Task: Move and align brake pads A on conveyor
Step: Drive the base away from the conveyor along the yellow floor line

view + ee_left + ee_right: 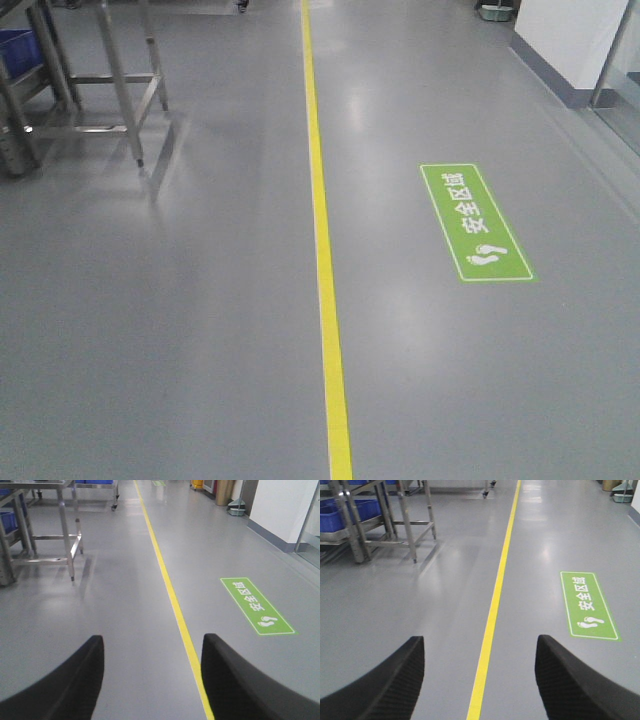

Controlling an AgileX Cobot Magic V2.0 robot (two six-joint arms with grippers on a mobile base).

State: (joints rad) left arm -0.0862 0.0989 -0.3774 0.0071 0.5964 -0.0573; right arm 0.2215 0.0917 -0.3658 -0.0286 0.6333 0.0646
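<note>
Plainly, the brake pads A are not showing in any of the three views, and neither is the conveyor. No dark belt or red stripe is appearing anywhere, so where the pads are lying cannot be told. What the cameras are taking in instead is the grey floor (pixel 150 330). A yellow line (pixel 322 250) is running away from the robot, a green floor sign (pixel 476 222) is lying to the right of it, and a steel rack (pixel 110 70) is standing well off to the left with a blue bin (pixel 15 50) near it.

By my judgement the handling is not yet beginning, and the belt is needing to come into view first. The risk is lying in that approach. Both wrist cameras are looking out along the floor rather than down on a surface, so any reach now would be going blind. The base could also be stopping askew to the belt, leaving the pads misaligned.

Both arms appear to be pointing forward, high over the floor. The left gripper (pixel 152 640) is standing wide, its two dark fingers (pixel 70 680) well apart with only floor between them. The right gripper (pixel 480 640) is spreading just as wide and carrying nothing.
</note>
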